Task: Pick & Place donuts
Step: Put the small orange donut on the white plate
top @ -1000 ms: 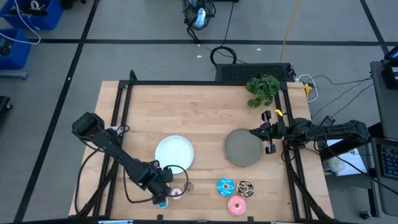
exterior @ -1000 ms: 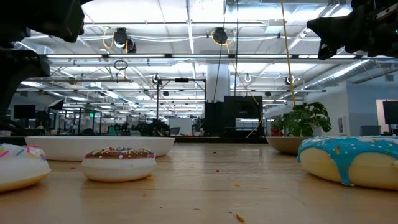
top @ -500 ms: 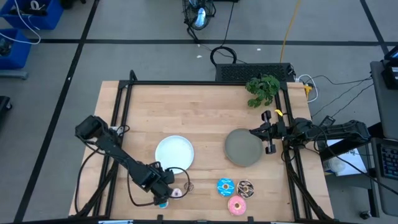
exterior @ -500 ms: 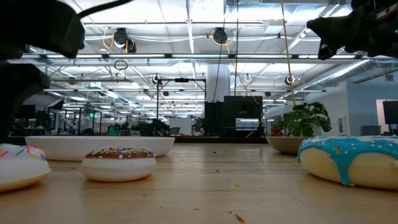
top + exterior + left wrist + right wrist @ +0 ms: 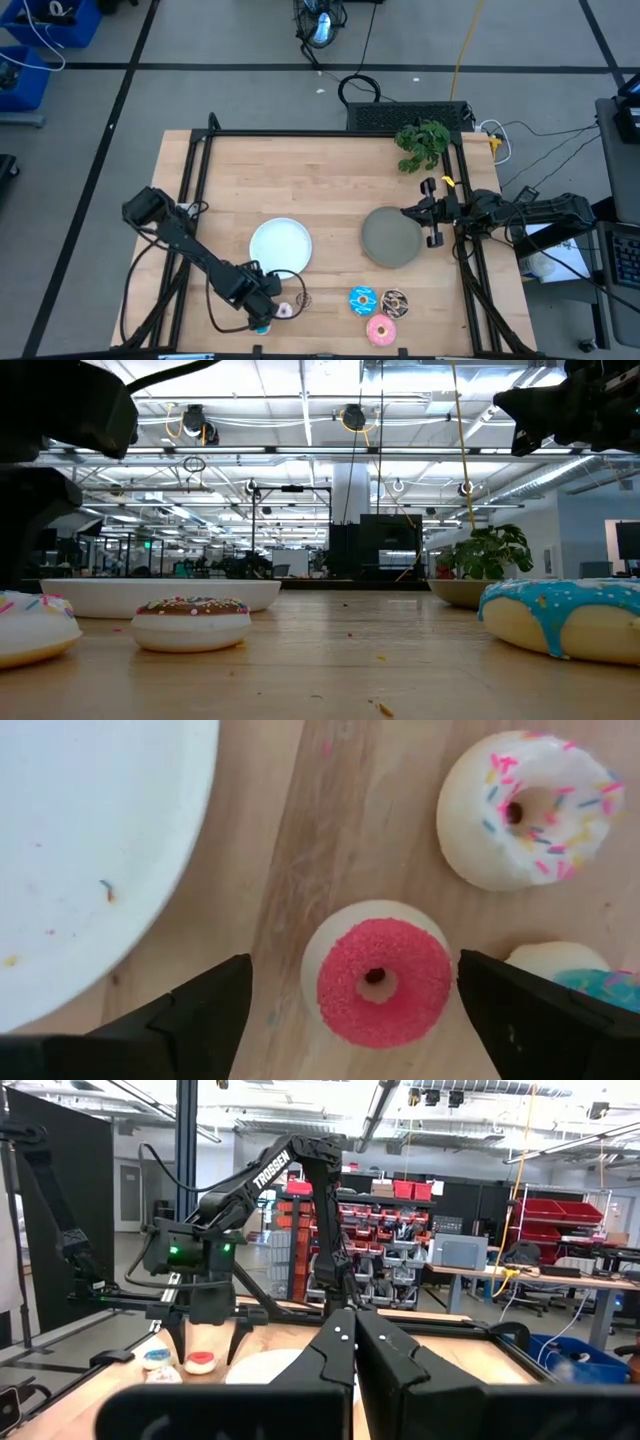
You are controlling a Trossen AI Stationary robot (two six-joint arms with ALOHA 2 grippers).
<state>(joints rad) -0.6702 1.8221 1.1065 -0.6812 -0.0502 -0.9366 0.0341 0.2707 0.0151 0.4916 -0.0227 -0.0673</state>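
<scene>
My left gripper [image 5: 355, 960] is open near the table's near edge [image 5: 265, 303], pointing down. Its fingers stand on either side of the tiny red donut [image 5: 385, 978] without touching it. The tiny pink-white donut [image 5: 528, 808] and the tiny blue donut [image 5: 578, 978] lie close by on the wood. A tiny brown donut [image 5: 303, 298] sits just to the right. The larger blue [image 5: 362, 299], brown sprinkled [image 5: 395, 301] and pink [image 5: 380, 329] donuts lie together farther right. My right gripper [image 5: 432, 213] is shut and waits at the grey plate's right edge.
A white plate [image 5: 281, 244] lies just beyond the tiny donuts, its rim [image 5: 190, 870] close to my left fingers. A grey plate [image 5: 390, 237] sits right of centre. A green plant [image 5: 423, 143] stands at the far right corner. Bare wood fills the far half.
My left arm has sunk a little toward the tiny donuts at the near edge. The donuts and plates have stayed where they were.
</scene>
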